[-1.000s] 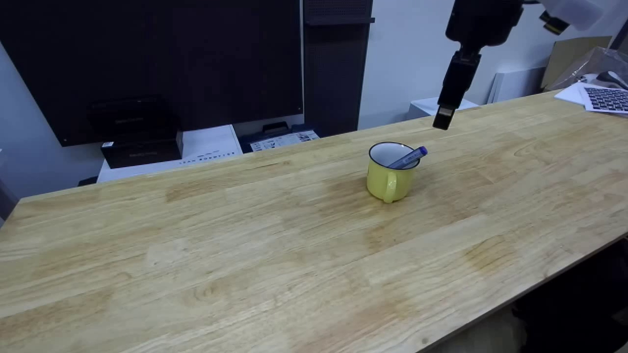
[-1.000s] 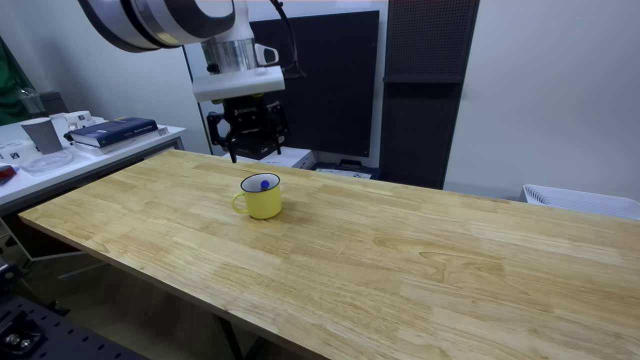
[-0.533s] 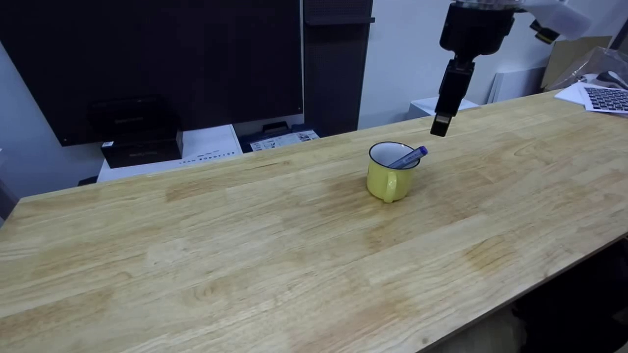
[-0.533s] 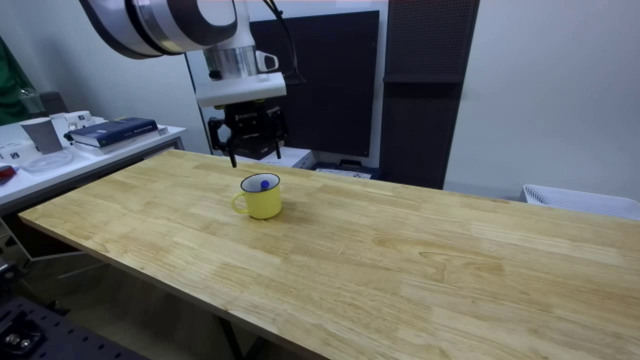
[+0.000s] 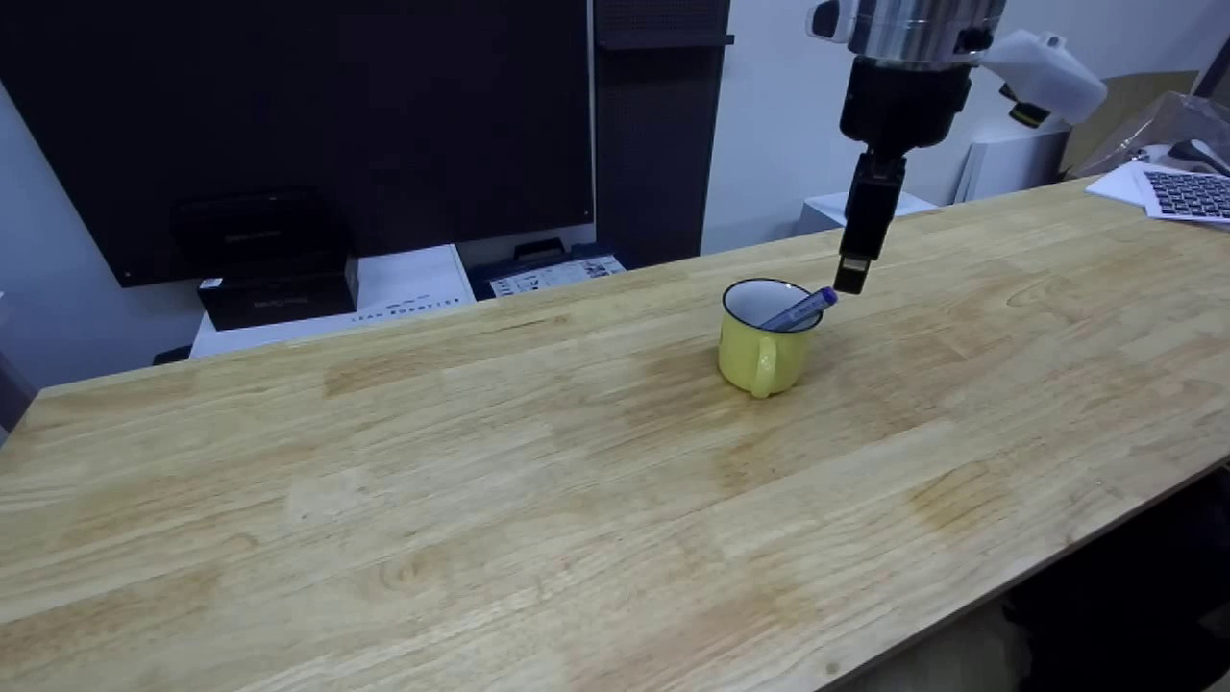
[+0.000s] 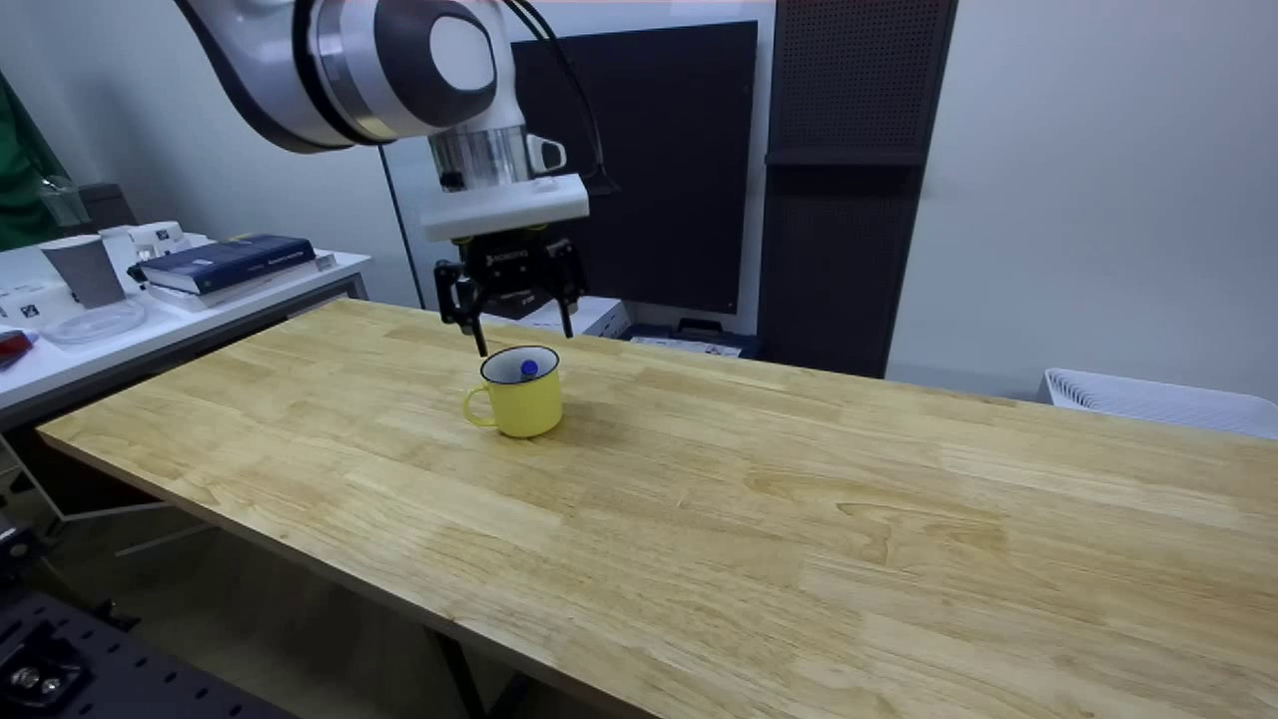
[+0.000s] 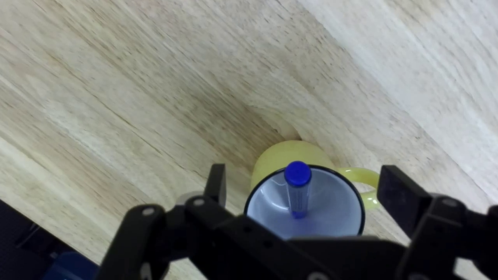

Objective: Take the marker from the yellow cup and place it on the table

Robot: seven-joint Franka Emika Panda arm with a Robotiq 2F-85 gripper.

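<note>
The yellow cup stands upright on the wooden table; it also shows in an exterior view and the wrist view. The marker leans inside the cup, its blue end above the dark rim; this end also shows in an exterior view and the wrist view. My gripper is open and points down, with its fingertips near rim height in an exterior view. In the wrist view the gripper has its fingers apart, one on each side of the marker, touching nothing.
The cup's handle lies near the right finger in the wrist view. A white side table with a dark blue book and a grey cup stands beyond the table's end. A keyboard lies at the table's far right.
My gripper has moved down and closer to the cup, staying open. The cup and the marker have not moved.
</note>
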